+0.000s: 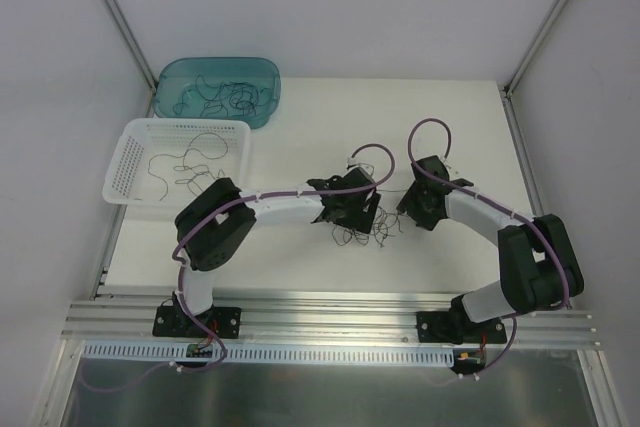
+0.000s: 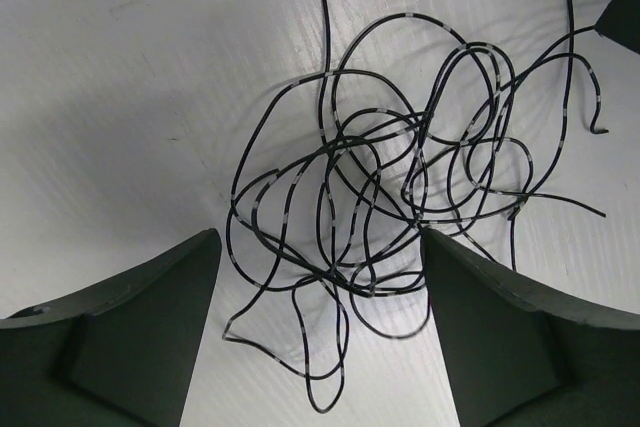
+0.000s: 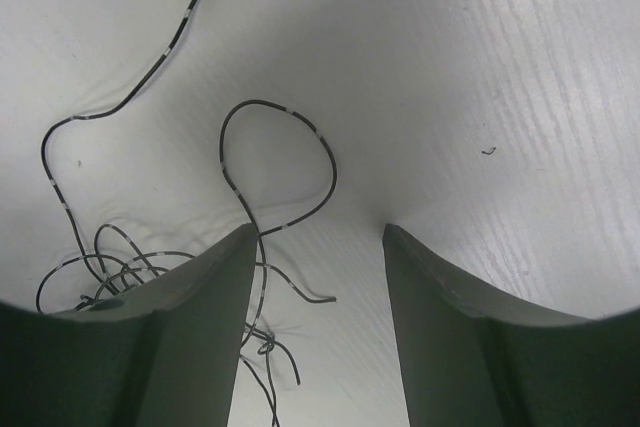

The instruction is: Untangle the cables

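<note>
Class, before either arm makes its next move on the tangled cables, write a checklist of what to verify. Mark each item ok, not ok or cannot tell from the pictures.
1. Left gripper open: ok, jaws apart, nothing pinched.
2. Tangle of cables under the left gripper's gap: ok, its lower loops lie between the fingers.
3. Right gripper open: ok, jaws apart, nothing pinched.
4. One strand lined up for the right gripper: not ok, only a loose end reaches into its gap.
5. Strands separated enough to lift one alone: not ok, they cross many times.
6. Fingertip height above the table: cannot tell.
</note>
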`<state>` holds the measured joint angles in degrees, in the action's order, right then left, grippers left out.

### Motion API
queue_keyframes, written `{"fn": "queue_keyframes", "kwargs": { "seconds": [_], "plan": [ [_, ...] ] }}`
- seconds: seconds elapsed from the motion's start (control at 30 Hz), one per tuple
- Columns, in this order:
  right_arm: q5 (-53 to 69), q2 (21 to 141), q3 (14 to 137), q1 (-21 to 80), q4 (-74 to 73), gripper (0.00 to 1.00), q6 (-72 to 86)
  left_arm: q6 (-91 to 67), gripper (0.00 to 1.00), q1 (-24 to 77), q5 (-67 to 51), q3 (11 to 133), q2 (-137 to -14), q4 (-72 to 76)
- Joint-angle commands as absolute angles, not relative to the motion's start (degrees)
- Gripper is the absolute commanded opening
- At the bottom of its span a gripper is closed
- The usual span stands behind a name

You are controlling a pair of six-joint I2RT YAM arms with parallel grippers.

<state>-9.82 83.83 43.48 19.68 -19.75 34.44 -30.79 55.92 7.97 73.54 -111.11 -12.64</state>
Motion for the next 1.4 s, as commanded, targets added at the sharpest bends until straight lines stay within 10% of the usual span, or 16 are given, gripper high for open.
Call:
{"fn": "queue_keyframes", "kwargs": {
  "seconds": [0.0, 0.4, 1.37],
  "plan": [
    [-11.2, 84.4, 43.7, 19.5, -19.3, 0.57, 35.8, -33.4, 0.81, 56.4, 8.4, 71.5, -110.7, -10.8],
    [-8.5, 86.5, 43.9, 20.7, -16.9, 0.57, 35.2, -35.4, 0.0, 56.4, 7.6, 64.6, -105.7, -9.3],
    [-8.1, 83.4, 42.0, 26.6, -26.2, 0.5, 27.4, -40.6, 0.0, 56.2, 8.7, 57.9, -99.1, -6.2]
  ]
}}
